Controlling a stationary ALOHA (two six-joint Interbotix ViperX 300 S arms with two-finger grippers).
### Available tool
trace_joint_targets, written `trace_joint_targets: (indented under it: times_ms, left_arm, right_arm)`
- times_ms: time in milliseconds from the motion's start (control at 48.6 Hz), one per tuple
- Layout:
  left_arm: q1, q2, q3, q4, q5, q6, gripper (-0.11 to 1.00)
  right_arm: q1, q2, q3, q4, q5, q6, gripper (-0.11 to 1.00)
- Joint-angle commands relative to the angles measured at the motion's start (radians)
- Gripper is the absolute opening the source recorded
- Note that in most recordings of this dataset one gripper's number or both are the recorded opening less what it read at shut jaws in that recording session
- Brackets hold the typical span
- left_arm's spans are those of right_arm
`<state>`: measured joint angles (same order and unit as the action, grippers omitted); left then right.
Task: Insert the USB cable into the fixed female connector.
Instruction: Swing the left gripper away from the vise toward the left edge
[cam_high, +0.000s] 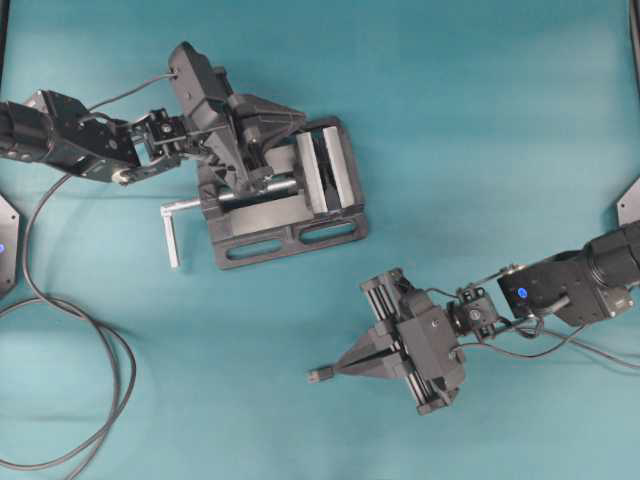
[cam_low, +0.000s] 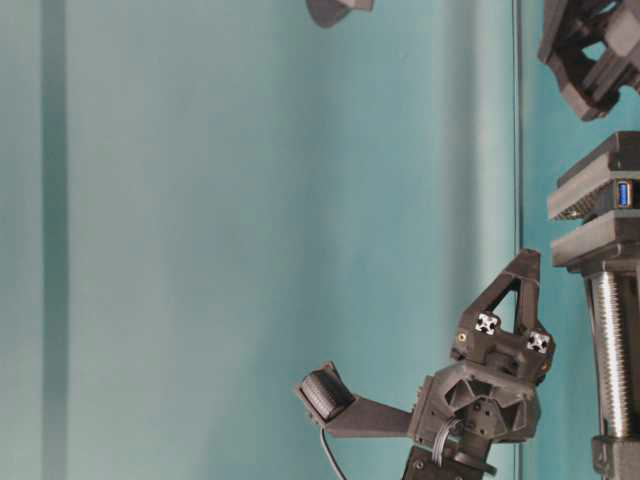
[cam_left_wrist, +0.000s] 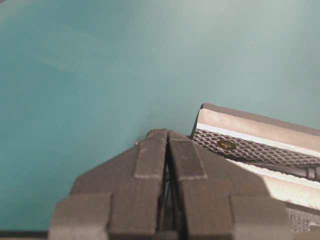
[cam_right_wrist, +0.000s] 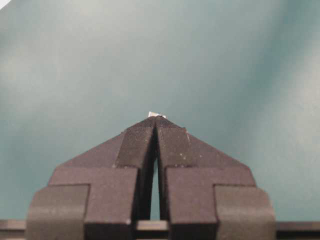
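Both sets of jaws were clenched. From overhead I saw the left gripper (cam_high: 262, 168) pressed together above the dark grey metal bench vise (cam_high: 285, 195), empty as far as I could tell. The right gripper (cam_high: 335, 371) sat well apart, lower right on the teal table (cam_high: 480, 120), pinching the small black USB plug (cam_high: 320, 375) at its tip; I could not make out its cord.

At table level, sideways, I saw the tiny dark socket block with a blue insert (cam_low: 624, 193) clamped between the vise's plates, beside the silver screw (cam_low: 618, 350).

Through the left wrist camera, the fingers (cam_left_wrist: 150, 160) met above the vise's knurled face (cam_left_wrist: 250, 150), where a thin black cable (cam_left_wrist: 295, 171) lay.

Through the right wrist camera, the fingertips (cam_right_wrist: 140, 137) nipped a silvery sliver of the plug.
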<state>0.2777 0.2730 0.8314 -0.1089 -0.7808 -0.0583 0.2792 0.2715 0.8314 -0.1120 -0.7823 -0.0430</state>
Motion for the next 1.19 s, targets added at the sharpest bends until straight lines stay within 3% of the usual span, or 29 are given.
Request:
trace_joint_targets:
  times_ms: [0,62,144,391,638,700,802,947,1029,1111,1173]
  left_arm:
    - [-0.009,-0.032,-0.011,0.021,0.021,0.020,0.01]
    - [-0.009,-0.043,-0.011,0.023,0.048,0.025,0.05]
    - [-0.009,-0.057,-0.011,0.025,0.086,0.029,0.16]
    - [-0.011,-0.084,-0.005,0.034,0.098,0.046,0.09]
    - [-0.035,-0.183,0.026,0.034,0.132,0.034,0.16]
    - [-0.038,-0.227,0.044,0.034,0.169,0.031,0.25]
    - [-0.048,-0.305,0.080,0.029,0.242,0.023,0.53]
    - [-0.080,-0.430,0.087,0.017,0.407,-0.058,0.91]
    - [-0.095,-0.482,0.081,0.017,0.480,-0.129,1.00]
    - [-0.140,-0.525,0.091,0.020,0.529,-0.189,0.99]
    - [-0.169,-0.540,0.110,0.025,0.538,-0.195,0.99]
  right_arm:
    - [0.000,-0.008,-0.006,0.003,-0.005,0.003,0.00]
    - [0.002,-0.008,-0.009,0.003,0.020,0.005,0.04]
    - [0.000,-0.008,-0.025,0.005,0.075,0.003,-0.01]
    - [0.002,-0.011,-0.061,0.003,0.114,0.006,-0.01]
    - [-0.002,-0.041,-0.052,0.005,0.120,0.074,-0.01]
    - [-0.002,-0.044,-0.046,0.003,0.118,0.086,-0.01]
    - [-0.002,-0.044,-0.043,0.003,0.120,0.094,-0.01]
    - [-0.002,-0.044,-0.049,0.005,0.120,0.095,-0.01]
    - [-0.003,-0.044,-0.051,0.003,0.120,0.095,0.00]
    - [-0.003,-0.044,-0.048,0.005,0.120,0.095,0.00]
    - [-0.005,-0.044,-0.046,0.005,0.121,0.095,0.04]
